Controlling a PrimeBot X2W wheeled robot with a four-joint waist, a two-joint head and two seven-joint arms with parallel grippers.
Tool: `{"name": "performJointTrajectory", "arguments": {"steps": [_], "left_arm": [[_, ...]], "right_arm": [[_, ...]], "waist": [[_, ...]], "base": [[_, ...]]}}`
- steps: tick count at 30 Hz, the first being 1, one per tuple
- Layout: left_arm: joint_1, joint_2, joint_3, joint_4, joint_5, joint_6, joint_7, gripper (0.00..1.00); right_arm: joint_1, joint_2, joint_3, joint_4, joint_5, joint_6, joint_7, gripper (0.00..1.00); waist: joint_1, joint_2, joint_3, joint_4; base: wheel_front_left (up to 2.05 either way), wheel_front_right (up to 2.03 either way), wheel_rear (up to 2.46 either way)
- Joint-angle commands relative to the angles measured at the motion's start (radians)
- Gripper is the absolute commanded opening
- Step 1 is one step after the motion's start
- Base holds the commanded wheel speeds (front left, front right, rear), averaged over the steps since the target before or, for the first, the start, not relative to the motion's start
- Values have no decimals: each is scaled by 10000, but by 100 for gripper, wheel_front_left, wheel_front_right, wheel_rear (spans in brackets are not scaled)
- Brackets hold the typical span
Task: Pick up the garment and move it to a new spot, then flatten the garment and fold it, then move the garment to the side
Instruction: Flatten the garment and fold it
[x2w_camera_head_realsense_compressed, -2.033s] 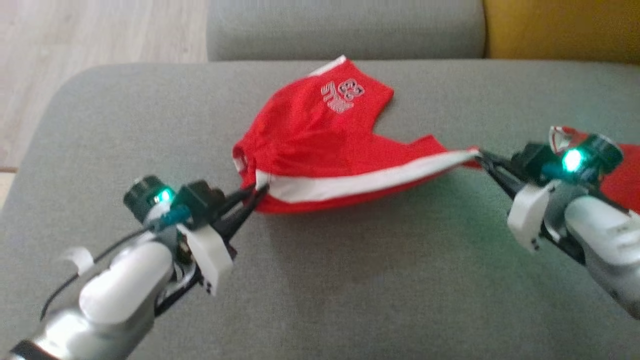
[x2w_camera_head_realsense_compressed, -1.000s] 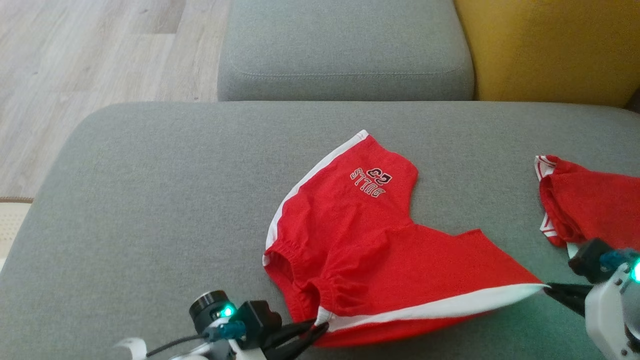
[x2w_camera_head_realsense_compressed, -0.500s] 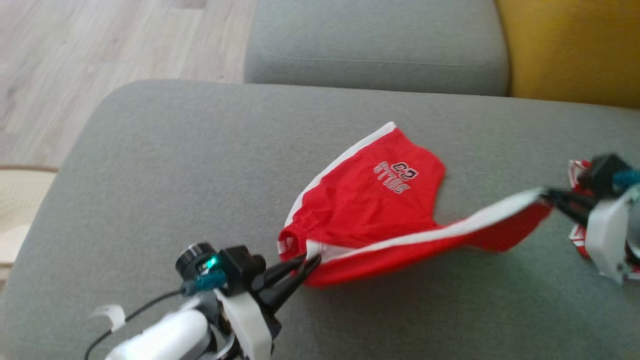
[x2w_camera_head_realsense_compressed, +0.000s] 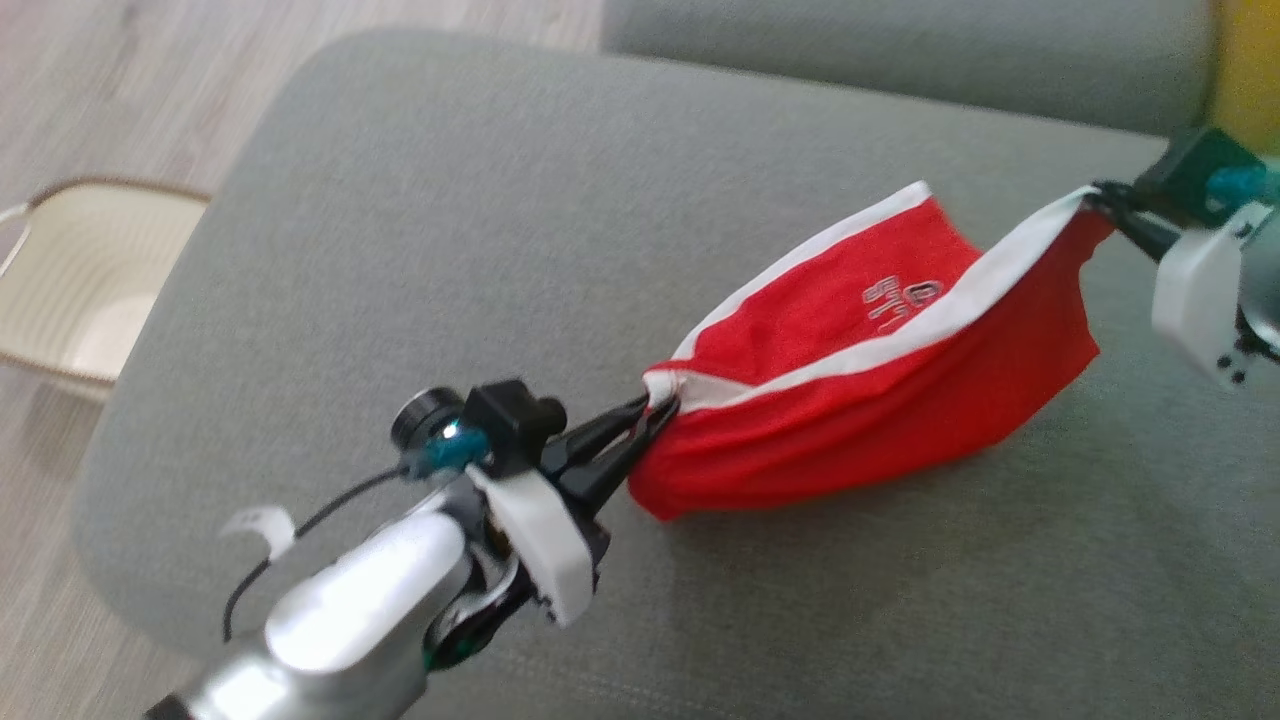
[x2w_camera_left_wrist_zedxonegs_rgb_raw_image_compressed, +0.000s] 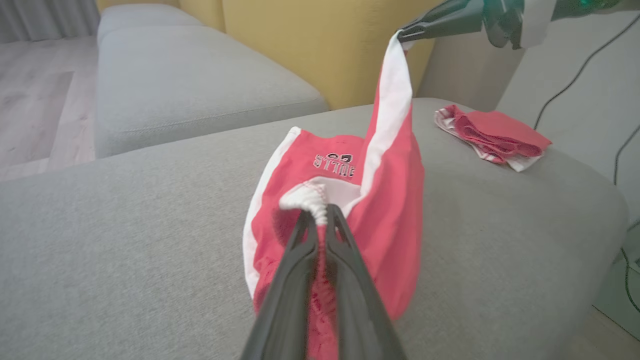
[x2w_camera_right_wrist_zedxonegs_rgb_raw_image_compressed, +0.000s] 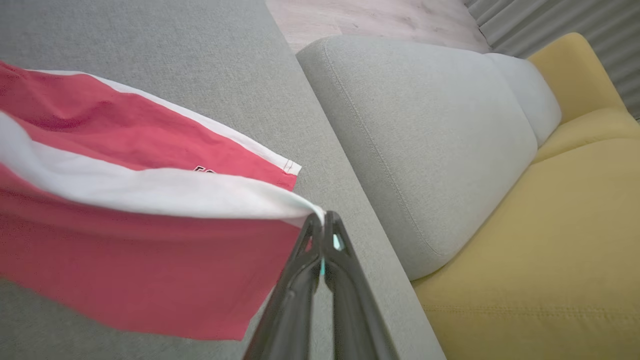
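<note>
The left claw clamps the red shorts at the waistband, the right claw at a hem corner. The cloth is stretched between them.

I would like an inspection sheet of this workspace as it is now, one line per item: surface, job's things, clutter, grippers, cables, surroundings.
Surface: grey cushion, plain fabric, no stains seen.
Job's things: red shorts with white stripes, stretched between both grippers and partly resting on the cushion.
Clutter: second red garment, folded near the cushion's edge.
Grippers: left gripper shut on the waistband; right gripper shut on a white-striped hem corner.
Cables: black cable looping off the left arm; dark cables along the wall.
Surroundings: wooden floor, cream container on it, grey seat, yellow sofa.
</note>
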Motion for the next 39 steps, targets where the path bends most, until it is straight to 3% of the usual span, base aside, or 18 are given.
{"name": "performJointTrajectory", "arguments": {"steps": [1, 14, 27, 28, 29, 30, 31, 39], "left_arm": [[-675, 46, 521, -74, -102, -44, -147, 0], [-1575, -1321, 723, 1981, -64, -290, -554, 0], [-1821, -1850, 976, 2763, 322, -445, -630, 0], [-1820, -1879, 991, 2820, 346, -453, -631, 0], [-1820, -1903, 1015, 2870, 377, -459, -631, 31], [-1817, -1923, 1044, 2918, 416, -464, -631, 73], [-1803, -1938, 1094, 2974, 445, -468, -632, 100], [-1694, -1898, 1678, 3233, 676, -427, -633, 100]], "right_arm": [[-135, -131, -158, 29, -91, -9, 52, 0], [-1030, 391, -157, 1271, -470, -9, 212, 0], [-1345, 710, -157, 2361, -380, -9, 7, 0], [-1371, 742, -157, 2404, -348, -9, -29, 57], [-1417, 771, -157, 2522, -276, -9, -23, 100], [-1418, 806, -157, 2625, -244, -9, 18, 100], [-1403, 847, -157, 2683, -215, -9, 57, 100], [-1581, 962, -212, 3438, 494, -9, -570, 100]], "waist": [[-1, 0, 506, 452], [-1, 0, 1676, 1180], [-1, 0, 2157, 1432], [-1, 0, 2180, 1421], [-1, 0, 2198, 1400], [-1, 0, 2207, 1370], [-1, 0, 2207, 1331], [-1, 0, 1982, 920]], "base": [[0, 0, 0], [0, 0, 0], [0, 0, 0], [0, 0, 0], [0, 0, 0], [0, 0, 0], [0, 0, 0], [0, 0, 0]]}}
